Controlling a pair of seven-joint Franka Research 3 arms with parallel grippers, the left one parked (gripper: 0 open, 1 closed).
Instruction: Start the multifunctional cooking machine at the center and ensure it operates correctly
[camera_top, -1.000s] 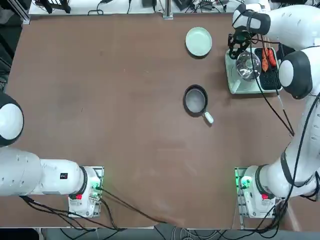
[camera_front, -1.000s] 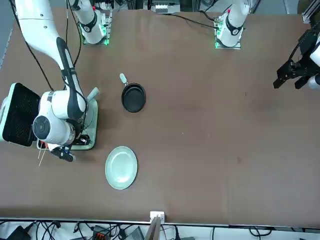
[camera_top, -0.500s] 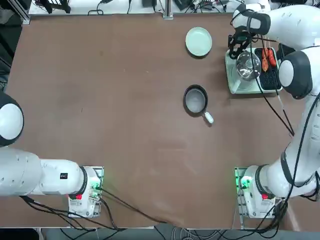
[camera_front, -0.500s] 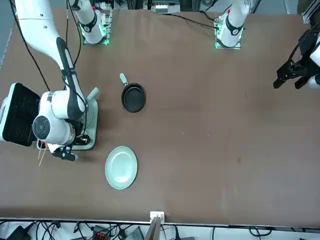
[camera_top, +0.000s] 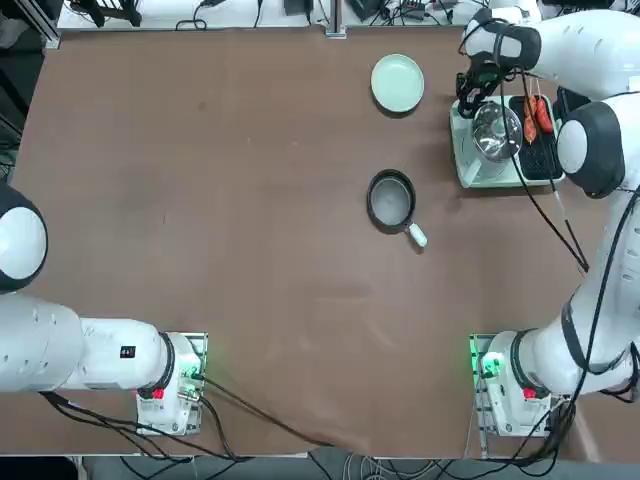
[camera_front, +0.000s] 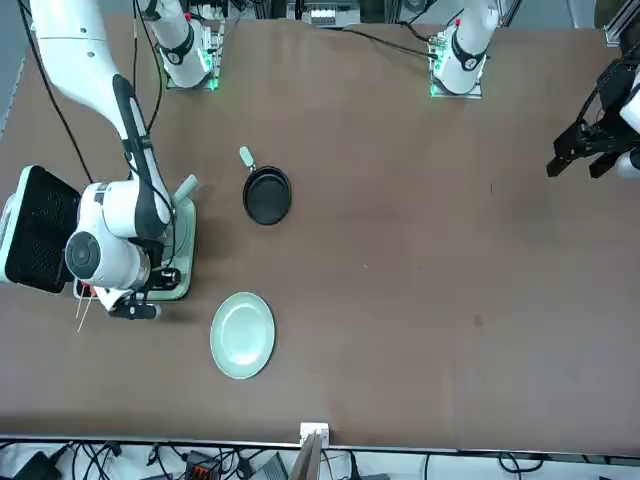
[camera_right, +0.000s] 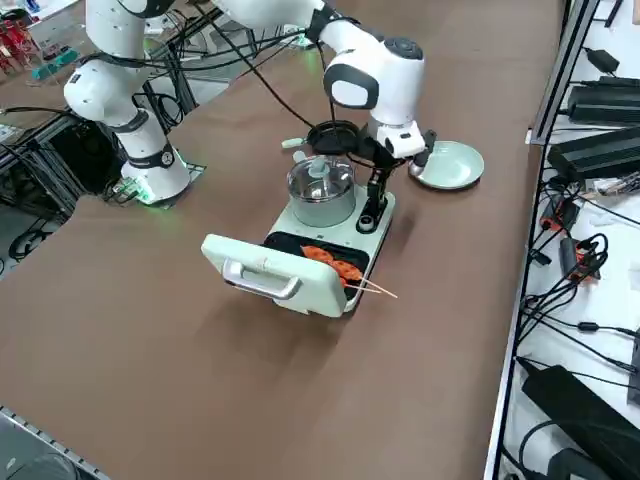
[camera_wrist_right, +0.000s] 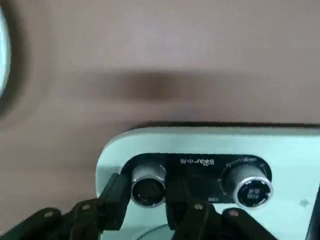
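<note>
Top view shows the multifunctional cooking machine (camera_top: 497, 150) at the table's far right rather than its center, lid open, steel pot (camera_top: 496, 131) beside the grill plate. Over the last second our right gripper (camera_wrist_right: 144, 200) has stayed at the machine's far corner. Its fingers now straddle the left dial (camera_wrist_right: 148, 183), seemingly pinching it, so we judge turning comes next.
</note>
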